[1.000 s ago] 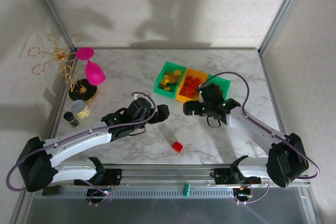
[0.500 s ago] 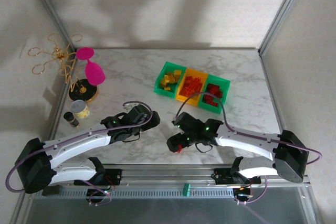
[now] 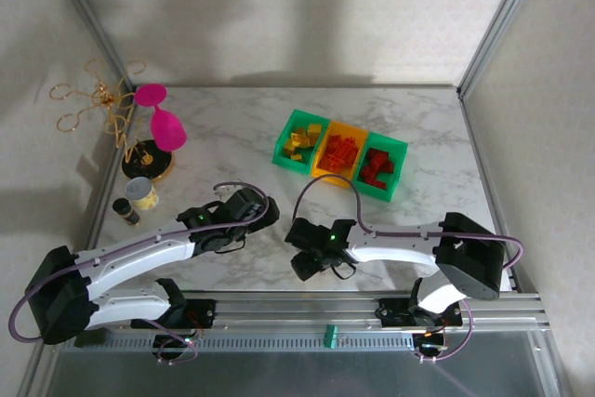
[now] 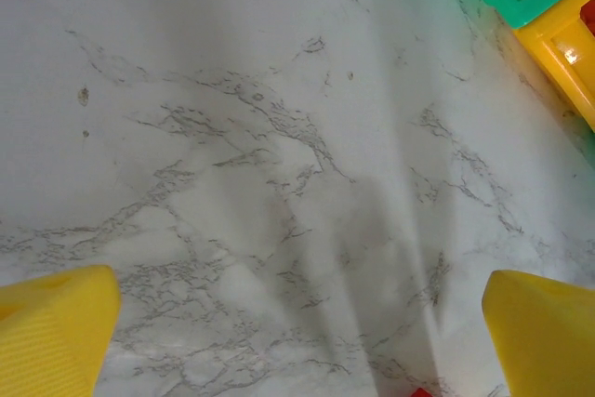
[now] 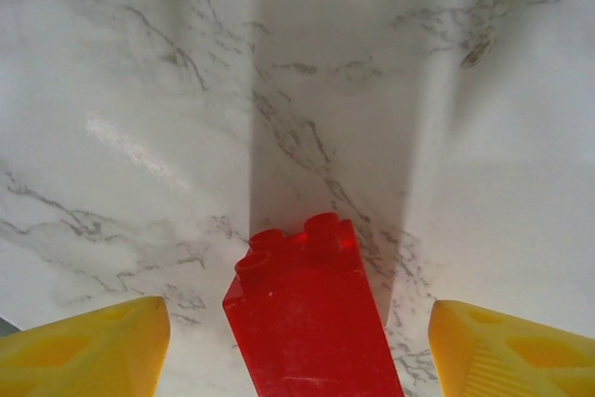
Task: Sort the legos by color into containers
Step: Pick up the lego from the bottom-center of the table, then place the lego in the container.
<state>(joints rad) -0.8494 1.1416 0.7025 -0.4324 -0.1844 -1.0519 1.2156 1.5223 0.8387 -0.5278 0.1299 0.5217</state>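
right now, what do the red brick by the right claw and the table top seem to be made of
Red brick: looks like hard moulded plastic, glossy; crisp round studs and soft highlights suggest it. Table top: white with grey veins and a faint sheen, so polished marble or a marble-print laminate; the look cannot settle which.

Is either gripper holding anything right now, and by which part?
Nothing is held. The right gripper stands open around the red brick, with gaps on both sides. The left gripper is open over the table.
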